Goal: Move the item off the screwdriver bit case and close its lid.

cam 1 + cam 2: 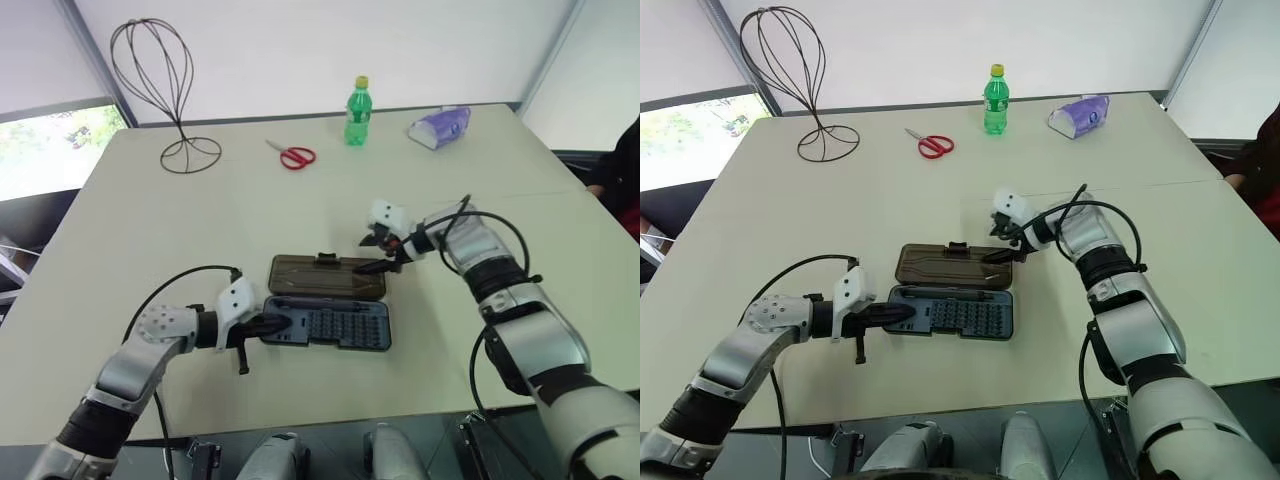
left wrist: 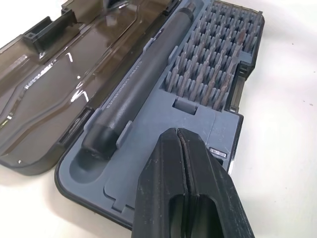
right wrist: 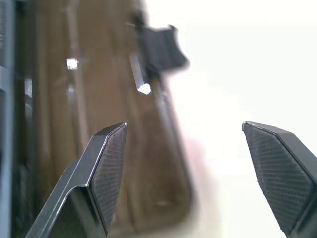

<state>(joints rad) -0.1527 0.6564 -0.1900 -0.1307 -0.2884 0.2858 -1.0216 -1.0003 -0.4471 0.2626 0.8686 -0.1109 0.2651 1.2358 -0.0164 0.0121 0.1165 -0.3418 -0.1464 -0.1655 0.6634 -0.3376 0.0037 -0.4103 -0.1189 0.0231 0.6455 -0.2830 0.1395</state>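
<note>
Even, diffuse daylight is brightening the table (image 1: 300,210), casting only faint shadows, while small glints are shining on the brown lid (image 2: 74,84).

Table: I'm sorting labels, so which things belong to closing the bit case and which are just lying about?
Job: bit case, open lid, left pincer, right pincer.
Lying about: scissors, green bottle, wire stand, purple pouch.
</note>
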